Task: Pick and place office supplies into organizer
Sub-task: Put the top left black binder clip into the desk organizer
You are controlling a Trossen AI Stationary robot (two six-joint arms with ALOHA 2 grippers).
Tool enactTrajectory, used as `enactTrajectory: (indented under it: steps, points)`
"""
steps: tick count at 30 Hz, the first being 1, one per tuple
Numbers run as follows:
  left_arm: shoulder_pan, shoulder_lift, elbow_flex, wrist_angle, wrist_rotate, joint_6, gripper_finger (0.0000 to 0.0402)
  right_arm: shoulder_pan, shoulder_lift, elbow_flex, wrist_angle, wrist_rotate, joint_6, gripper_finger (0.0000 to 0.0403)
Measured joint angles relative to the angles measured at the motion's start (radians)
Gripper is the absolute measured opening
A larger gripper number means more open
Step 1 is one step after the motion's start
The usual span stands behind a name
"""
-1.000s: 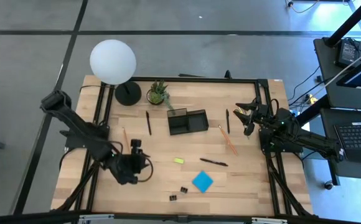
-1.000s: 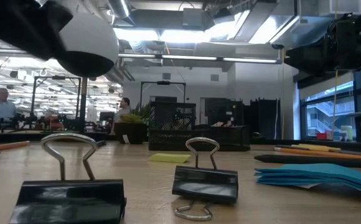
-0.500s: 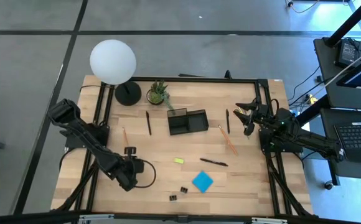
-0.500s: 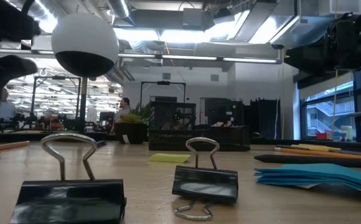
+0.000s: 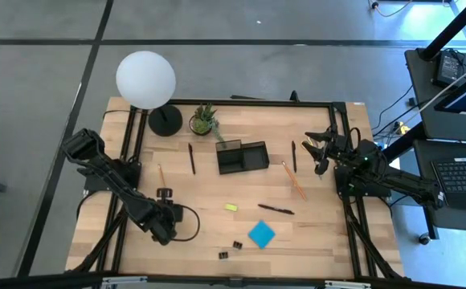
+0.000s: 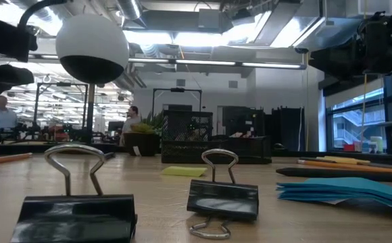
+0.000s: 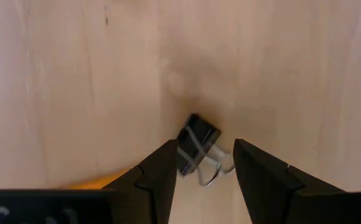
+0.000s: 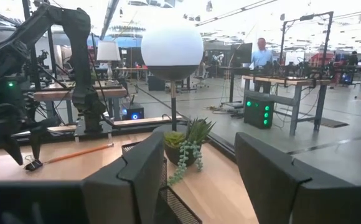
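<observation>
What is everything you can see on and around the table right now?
lamp: one, white globe, black base, far left corner
plant: one, green, beside lamp
organizer: one, black, table centre
pens: three, black, two flanking organizer, one near pad
pencils: two, orange, one each side
block: one, yellow, centre
pad: one, blue, near front
clips: three, black, two by pad, one between left gripper's fingers
people: in room behind
left gripper: open around clip
right gripper: open, right of organizer
</observation>
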Motion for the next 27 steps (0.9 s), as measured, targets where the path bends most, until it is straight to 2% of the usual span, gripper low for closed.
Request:
enactTrajectory:
  steps: [8, 27]
  points:
    - [-0.001, 0.000, 0.000, -0.040, -0.003, 0.017, 0.0148, 0.000, 0.000, 0.000, -0.001, 0.000, -0.001, 0.0200]
    - [-0.001, -0.001, 0.000, -0.036, -0.008, 0.010, 0.0080, 0.000, 0.000, 0.000, -0.002, 0.000, -0.001, 0.0200]
